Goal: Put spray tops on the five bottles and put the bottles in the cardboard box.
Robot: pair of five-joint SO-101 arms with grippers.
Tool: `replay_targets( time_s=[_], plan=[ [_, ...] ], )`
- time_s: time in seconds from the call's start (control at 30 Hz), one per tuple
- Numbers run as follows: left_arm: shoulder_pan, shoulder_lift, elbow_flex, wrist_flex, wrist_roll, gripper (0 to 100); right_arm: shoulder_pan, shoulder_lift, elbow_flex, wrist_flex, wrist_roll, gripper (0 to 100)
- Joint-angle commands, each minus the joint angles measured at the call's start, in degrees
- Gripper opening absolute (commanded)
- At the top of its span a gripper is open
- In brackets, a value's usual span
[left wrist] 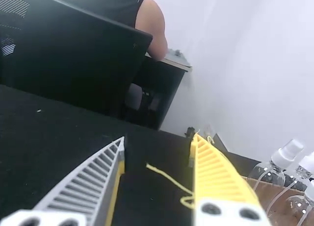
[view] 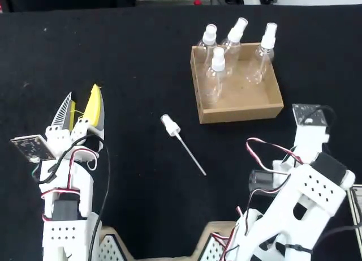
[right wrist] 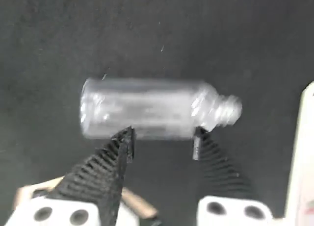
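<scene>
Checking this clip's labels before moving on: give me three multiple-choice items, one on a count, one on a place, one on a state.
1. How many bottles stand in the cardboard box? A three; B four; C five.
2. Where is the loose spray top? A in the box; B on the table, outside the box; C on a bottle's neck.
3. How is the bottle under the right claw? A upright, capped; B lying on its side, neck bare; C lifted in a shut claw.

Answers: 1 B, four capped bottles show in the box; 2 B, it lies on the black table beside the box; 3 B, its threaded neck shows, claw open over it.
</scene>
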Motion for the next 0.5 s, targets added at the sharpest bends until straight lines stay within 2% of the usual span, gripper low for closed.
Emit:
replay_targets(
  time_s=[0.0,0.17,0.37,0.47],
  plan=[
    [0.7,-0.3,1.2,-1.4,0.4,21,-0.8,-1.6,-3.9,5.1,-6.4,24.6],
    [0.7,-0.3,1.2,-1.4,-0.2,21,-0.8,-1.6,-3.7,3.3,-16.1,37.1],
    [6.4,0.2,1.2,-1.0,-8.1,21,-2.2,-1.6,1.3,-9.1,-33.5,37.8],
    [7.3,0.2,1.2,-0.8,-9.5,21,-4.0,-1.6,4.4,-14.7,-40.5,37.8]
  ],
)
